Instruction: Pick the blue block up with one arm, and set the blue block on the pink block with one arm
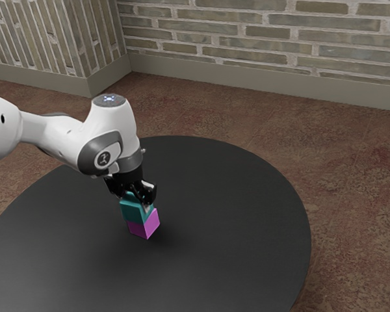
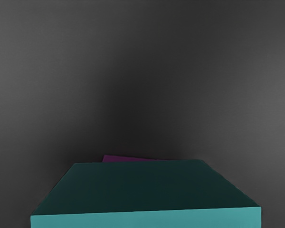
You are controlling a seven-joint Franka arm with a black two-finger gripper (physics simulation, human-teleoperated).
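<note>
Round black table (image 1: 247, 214); pink block (image 1: 145, 227) directly on it (toward exterior view's left).

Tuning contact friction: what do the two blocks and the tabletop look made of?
By looks: blue block flat teal, matte, no grain; plastic or painted wood, can't tell. The pink block has the same matte, uniform magenta faces. The table is black, matte, soft lighter sheen; material open.
</note>
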